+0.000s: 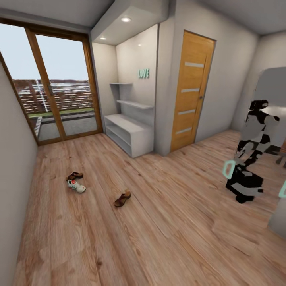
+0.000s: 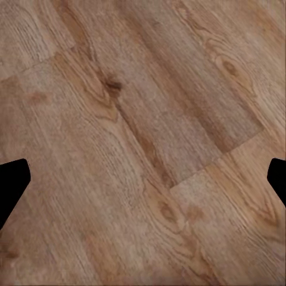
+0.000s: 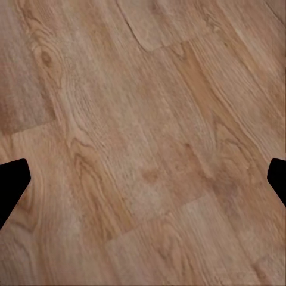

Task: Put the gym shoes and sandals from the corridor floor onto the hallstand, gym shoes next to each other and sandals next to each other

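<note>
Wood-grain floor [image 2: 143, 119] lies under both claws: left claw [image 2: 143, 173] and right claw [image 3: 143, 173] spread, empty. Sneaker [image 1: 76, 186] and sandals [image 1: 74, 175] [image 1: 122, 199] lie on planks, far from both; rack [image 1: 129, 133] beyond.

Left tool [image 2: 143, 179]: flat black fingertips [image 2: 12, 182], angular corners. Right tool [image 3: 143, 179]: same black fingertips [image 3: 12, 182].

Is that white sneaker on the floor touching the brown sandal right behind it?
Cannot tell. In the head view the white sneaker and the brown sandal lie right against each other on the wood floor, too small to show contact or a gap.
</note>
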`<state>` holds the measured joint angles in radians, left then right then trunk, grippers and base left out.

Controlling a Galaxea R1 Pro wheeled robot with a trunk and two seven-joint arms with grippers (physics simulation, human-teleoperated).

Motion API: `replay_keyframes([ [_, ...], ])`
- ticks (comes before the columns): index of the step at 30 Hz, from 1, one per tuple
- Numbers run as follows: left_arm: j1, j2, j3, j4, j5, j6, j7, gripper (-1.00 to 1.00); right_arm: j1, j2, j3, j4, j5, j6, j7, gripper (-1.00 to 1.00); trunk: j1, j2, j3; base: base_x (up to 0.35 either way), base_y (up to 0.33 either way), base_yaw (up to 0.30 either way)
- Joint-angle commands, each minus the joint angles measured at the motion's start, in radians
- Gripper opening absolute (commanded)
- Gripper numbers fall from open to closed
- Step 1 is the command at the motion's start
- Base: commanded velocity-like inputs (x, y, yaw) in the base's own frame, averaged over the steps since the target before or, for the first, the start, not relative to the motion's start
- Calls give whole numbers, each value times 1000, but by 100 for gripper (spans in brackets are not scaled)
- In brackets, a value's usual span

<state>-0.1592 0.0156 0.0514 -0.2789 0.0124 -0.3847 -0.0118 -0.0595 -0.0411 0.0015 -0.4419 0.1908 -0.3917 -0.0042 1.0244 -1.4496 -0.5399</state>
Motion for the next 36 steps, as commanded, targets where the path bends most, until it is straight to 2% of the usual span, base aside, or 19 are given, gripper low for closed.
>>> replay_keyframes([
  [1, -1, 0, 4, 1, 1, -3, -1, 100, 0, 0, 0, 0, 4, -3, 0, 100, 1, 0, -1, 325, 138, 218],
  [21, -2, 0, 13, 1, 0, -3, -2, 100, 0, 0, 0, 2, 4, -3, 0, 100, 1, 0, -1, 325, 132, 257],
  [36, -2, 0, 13, 1, 0, -4, -2, 100, 0, 0, 0, 2, 4, -3, 0, 100, 1, 0, -1, 321, 25, 54],
])
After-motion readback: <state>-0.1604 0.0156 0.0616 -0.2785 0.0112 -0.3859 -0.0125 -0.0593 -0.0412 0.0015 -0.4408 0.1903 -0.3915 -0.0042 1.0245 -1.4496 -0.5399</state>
